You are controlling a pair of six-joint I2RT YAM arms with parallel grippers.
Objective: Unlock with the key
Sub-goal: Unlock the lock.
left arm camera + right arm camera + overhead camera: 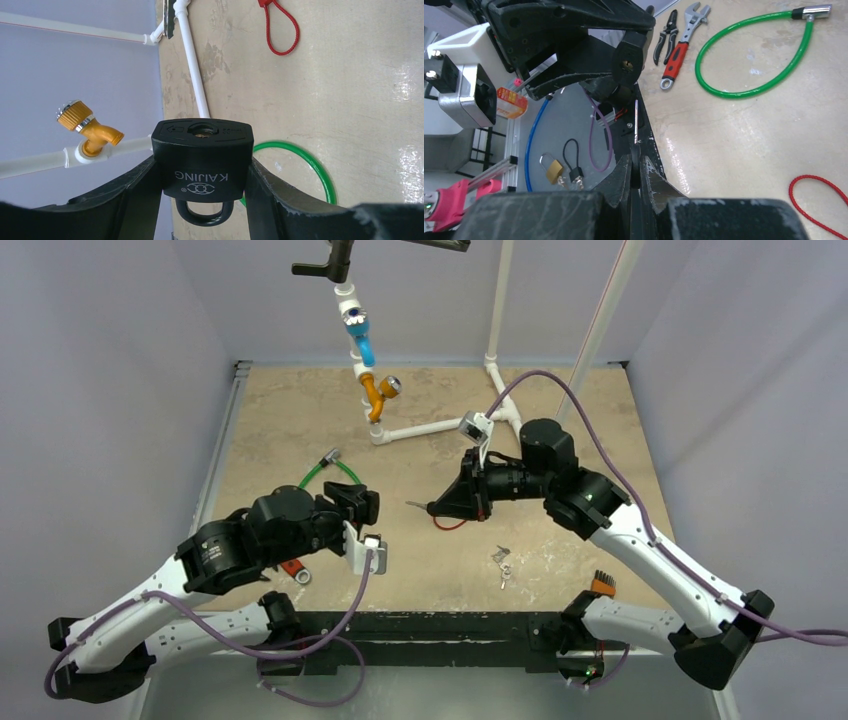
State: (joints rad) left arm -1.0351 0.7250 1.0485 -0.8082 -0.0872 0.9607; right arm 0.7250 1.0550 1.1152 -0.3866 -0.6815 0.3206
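**Q:** What does each end effector hold?

**A:** The right end effector (635,165) is pinched shut on a key (636,122). The thin metal blade sticks straight out past the fingertips. The left end effector (201,161) is partly open, and its two fingers clamp the sides of a black padlock (202,150). The padlock is held off the table (560,440) with its keyhole end facing the right arm.

**Q:** Where is the key relative to the lock?

**A:** The key points toward the keyhole, but its tip is not touching. From above, a gap shows between the blade and the padlock.

**Q:** What else lies around?

**A:** A green cable lock (734,95) loops on the table beyond the left arm. A red-handled wrench (676,47) and pliers (666,30) lie beside it, and spare keys (502,558) sit near the right arm.

**Q:** Is anything hard to see?

**A:** The head of the key is buried between the right fingers. The padlock's shackle sits low between the left fingers, only partly visible.
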